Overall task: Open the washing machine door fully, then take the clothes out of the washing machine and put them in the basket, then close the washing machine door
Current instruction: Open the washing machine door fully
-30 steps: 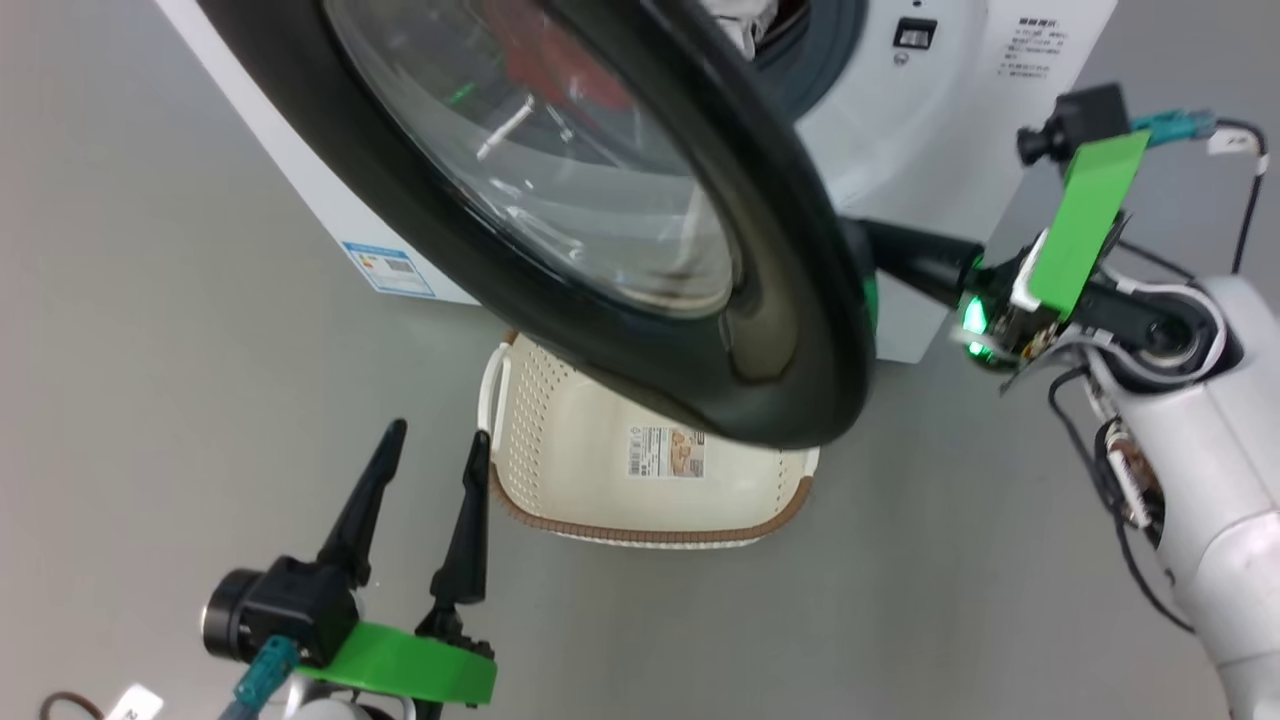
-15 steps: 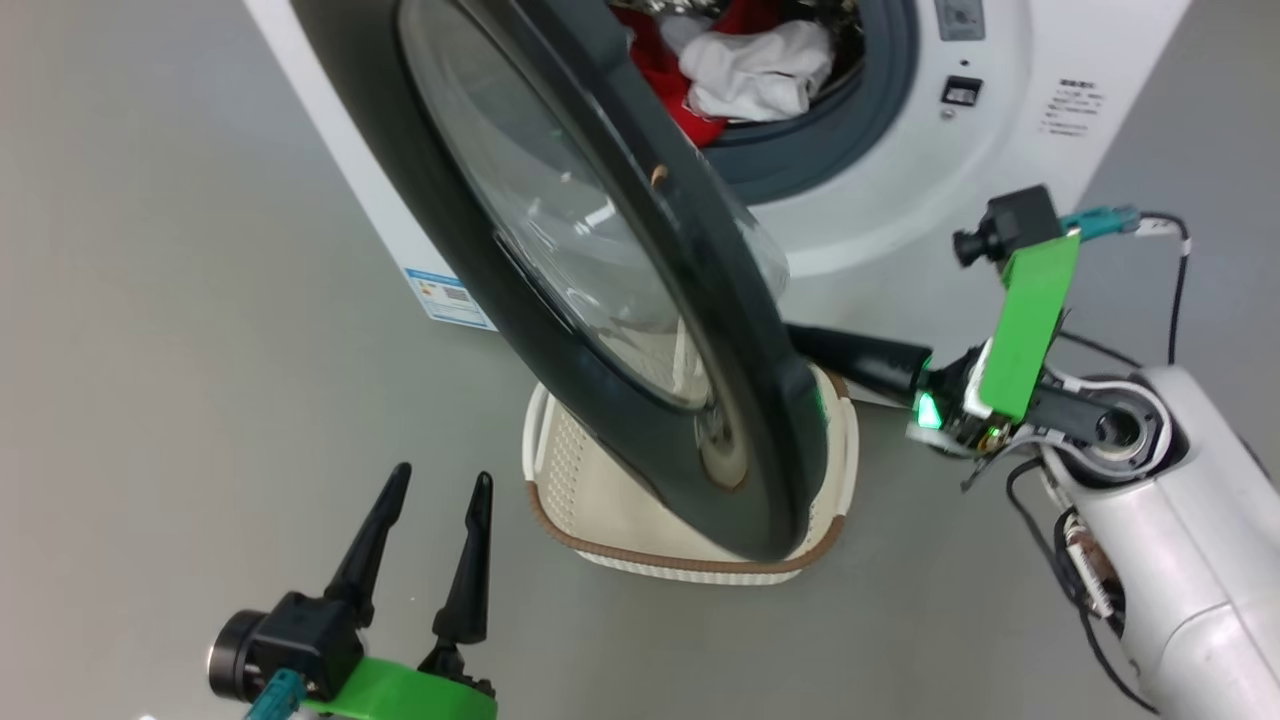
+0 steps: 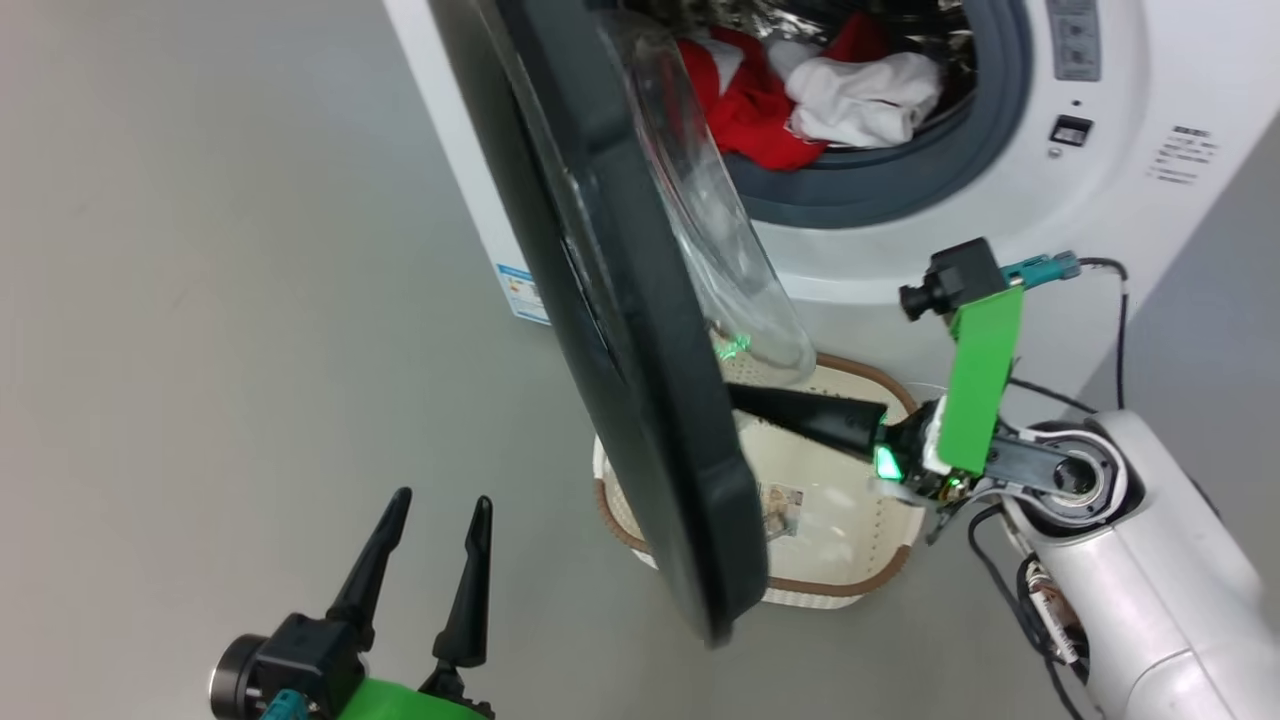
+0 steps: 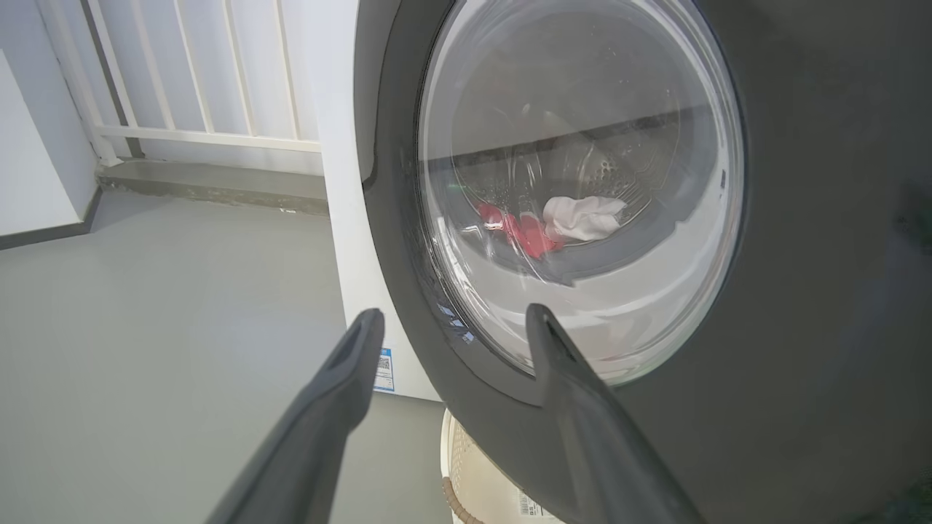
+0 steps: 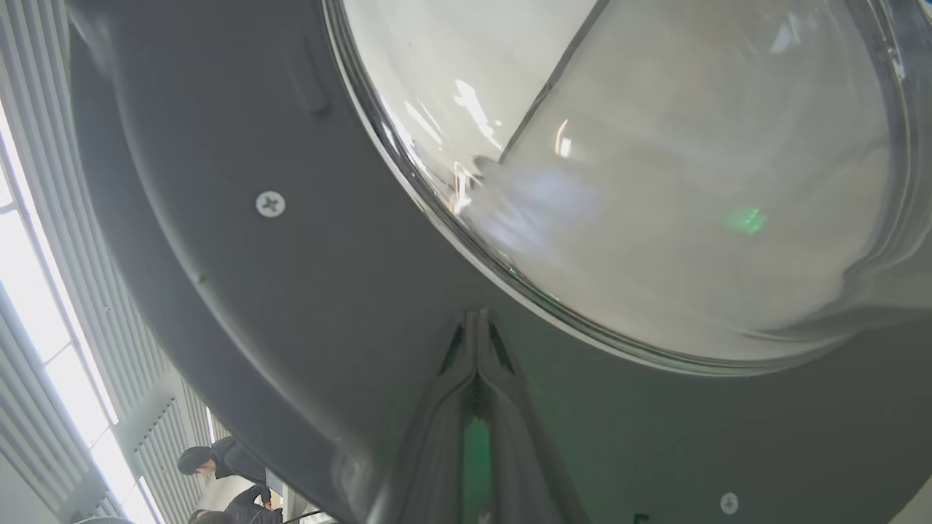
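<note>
A smooth grey floor [image 3: 200, 300] fills the left half of the head view, and the left wrist view shows a white railing [image 4: 204, 73] along the far wall at 11 o'clock. The big white front-loading washing machine [image 3: 1130, 230] stands at 1 o'clock in the head view. Its large round door with a glossy black rim and bulging clear glass bowl [image 3: 620, 350] is swung out and seen nearly edge-on, running from 12 o'clock down to 6.

Inside the drum mouth lie the clothes: a bright red jersey garment [image 3: 750, 110] and, touching it at its 3 o'clock side, a soft white garment [image 3: 860, 95]. Both also show through the glass in the left wrist view [image 4: 582, 217].

The small cream-white perforated plastic basket with a brown woven-look rim [image 3: 850, 585] sits on the floor in front of the machine at 5 o'clock, its left part hidden behind the door's lower edge.

The right gripper [image 3: 745, 398] reaches in from 4 o'clock above the basket. Its two dark fingers are pressed together with nothing between them, their tips [image 5: 477, 314] against the inner face of the door rim just below the glass. The left gripper [image 3: 442, 497], at 7 o'clock, hangs over bare floor with its fingers spread wide and empty, pointing toward the door's outer face.
</note>
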